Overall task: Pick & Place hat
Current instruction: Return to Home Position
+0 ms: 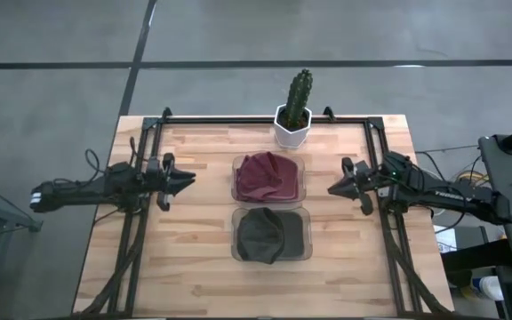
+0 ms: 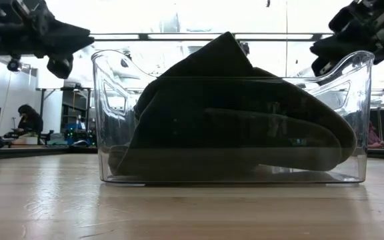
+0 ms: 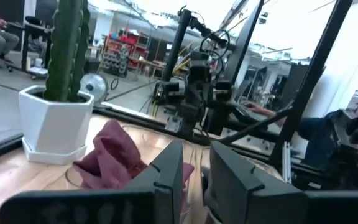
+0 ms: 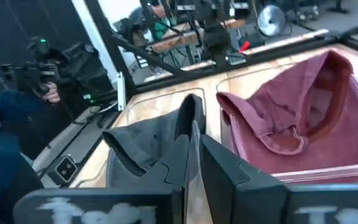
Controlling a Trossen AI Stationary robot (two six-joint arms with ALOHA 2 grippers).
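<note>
Two clear bins stand one behind the other at the table's middle. A maroon hat (image 1: 268, 176) lies crumpled in the far bin (image 1: 299, 163). A dark grey hat (image 1: 269, 234) lies in the near bin (image 1: 306, 253) and rises above its rim in the low view (image 2: 245, 120). My left gripper (image 1: 188, 178) hovers left of the bins, pointing level toward them, its fingers (image 3: 166, 174) a narrow gap apart and holding nothing. My right gripper (image 1: 334, 188) hovers right of the bins, pointing at them, shut and holding nothing (image 4: 194, 118).
A cactus in a white pot (image 1: 293, 116) stands at the far edge behind the bins. Black frame rails (image 1: 238, 121) run along the table's far, left and right sides. Bare wood lies near the front edge (image 1: 265, 289). People show in the room beyond.
</note>
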